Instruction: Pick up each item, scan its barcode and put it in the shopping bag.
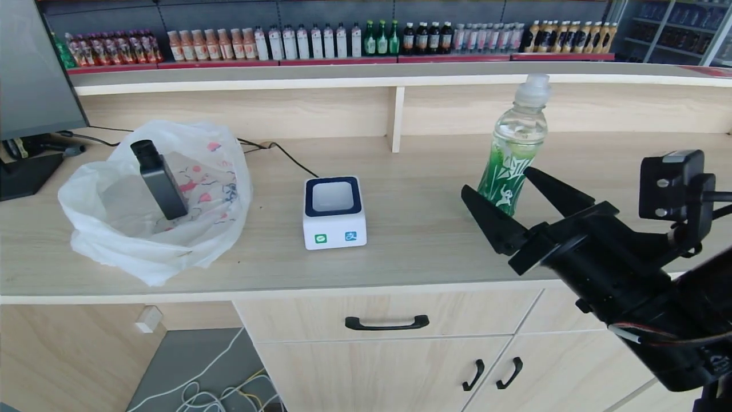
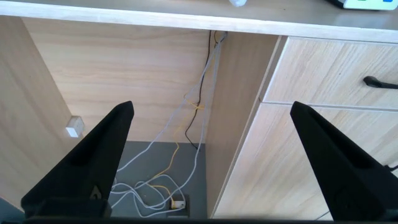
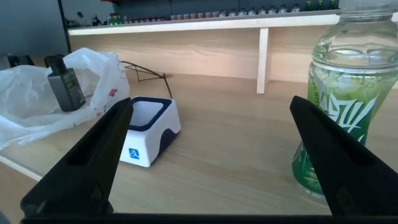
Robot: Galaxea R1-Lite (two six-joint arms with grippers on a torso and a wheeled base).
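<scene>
A clear bottle with a green label [image 1: 514, 149] stands upright on the counter's right side. My right gripper [image 1: 496, 189] is open, its black fingers on one side of the bottle, apart from it; the bottle [image 3: 348, 93] stands close by one finger in the right wrist view. A white scanner box with a dark blue rim [image 1: 334, 212] sits mid-counter, also seen as the scanner [image 3: 148, 130]. The white shopping bag [image 1: 154, 200] lies open at the left with a dark grey bottle [image 1: 159, 180] upright inside. My left gripper [image 2: 211, 118] hangs open below the counter edge, empty.
A black monitor [image 1: 34, 68] stands at the far left with cables [image 1: 274, 150] running behind the bag. A raised wooden ledge [image 1: 394, 86] with a divider backs the counter. Drawers with black handles [image 1: 386, 324] lie below. Cables [image 2: 168, 180] lie on the floor under the counter.
</scene>
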